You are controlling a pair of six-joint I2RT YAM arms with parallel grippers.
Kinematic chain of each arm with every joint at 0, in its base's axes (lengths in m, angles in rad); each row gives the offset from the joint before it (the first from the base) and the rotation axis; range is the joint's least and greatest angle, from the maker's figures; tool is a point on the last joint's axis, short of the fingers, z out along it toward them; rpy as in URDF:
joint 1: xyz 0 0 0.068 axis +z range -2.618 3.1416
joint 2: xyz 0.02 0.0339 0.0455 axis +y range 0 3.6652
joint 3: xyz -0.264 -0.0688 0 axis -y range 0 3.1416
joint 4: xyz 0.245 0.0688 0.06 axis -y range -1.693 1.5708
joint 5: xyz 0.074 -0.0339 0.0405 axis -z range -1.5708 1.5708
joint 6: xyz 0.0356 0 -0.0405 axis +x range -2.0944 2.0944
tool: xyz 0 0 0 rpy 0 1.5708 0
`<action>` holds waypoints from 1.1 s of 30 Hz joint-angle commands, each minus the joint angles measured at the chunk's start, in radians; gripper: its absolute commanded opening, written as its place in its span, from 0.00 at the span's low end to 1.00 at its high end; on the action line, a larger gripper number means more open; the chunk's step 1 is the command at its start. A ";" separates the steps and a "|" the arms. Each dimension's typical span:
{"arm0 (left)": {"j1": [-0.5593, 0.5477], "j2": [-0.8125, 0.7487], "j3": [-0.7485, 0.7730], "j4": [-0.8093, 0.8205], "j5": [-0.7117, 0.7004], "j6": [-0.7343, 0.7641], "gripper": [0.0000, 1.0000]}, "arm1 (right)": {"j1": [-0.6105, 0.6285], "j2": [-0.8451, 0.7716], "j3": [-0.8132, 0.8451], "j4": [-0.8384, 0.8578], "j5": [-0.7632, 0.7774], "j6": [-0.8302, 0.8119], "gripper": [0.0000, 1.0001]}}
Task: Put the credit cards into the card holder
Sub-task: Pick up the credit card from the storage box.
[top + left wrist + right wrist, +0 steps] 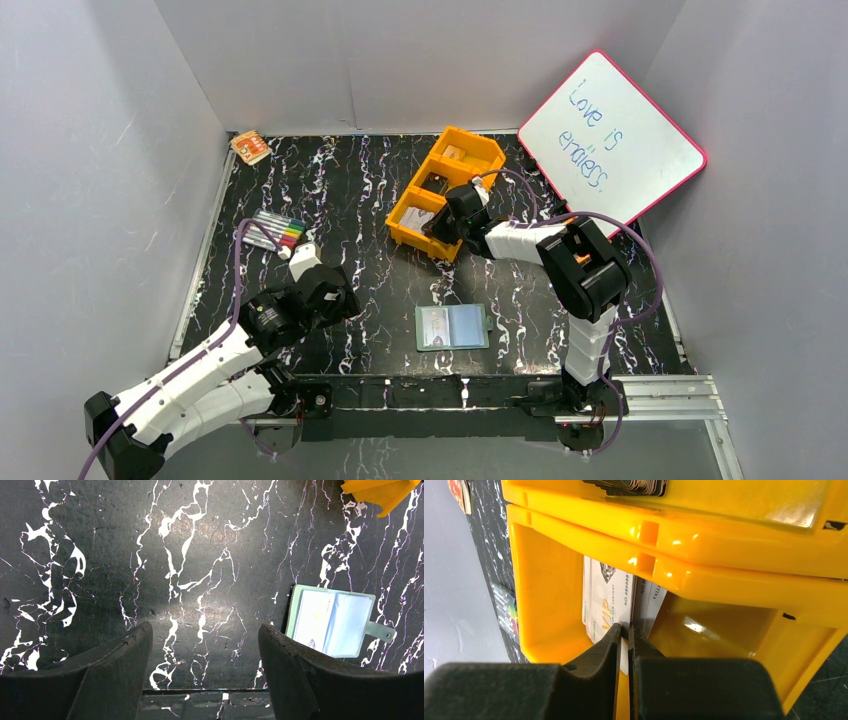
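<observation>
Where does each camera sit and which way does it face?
Top external: above, behind the bases, looking down at the table; both arms show.
Left wrist: on left arm, facing the table; open left gripper shows.
Right wrist: on right arm, facing into the orange tray; right gripper pinching a credit card.
Shared: top and left wrist show the open card holder.

I see an orange three-compartment tray (408, 232) toward the back of the black marbled tabletop (350, 190). A pink-edged whiteboard (612, 140) leans at the right wall. Coloured markers (278, 231) lie at left, and an orange packet (250, 147) in the far-left corner.
</observation>
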 commanded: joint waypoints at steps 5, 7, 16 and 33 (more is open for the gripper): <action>0.002 0.001 0.006 0.000 -0.022 0.006 0.74 | -0.010 -0.059 -0.041 -0.006 0.031 -0.008 0.15; 0.001 0.001 0.006 -0.001 -0.022 0.007 0.74 | -0.012 -0.065 -0.048 -0.005 0.029 -0.008 0.12; 0.002 -0.003 0.009 -0.004 -0.023 0.004 0.74 | -0.020 -0.133 -0.099 0.034 0.026 0.036 0.00; 0.002 -0.014 0.001 -0.001 -0.027 0.001 0.74 | -0.039 -0.240 -0.176 0.169 -0.017 0.183 0.00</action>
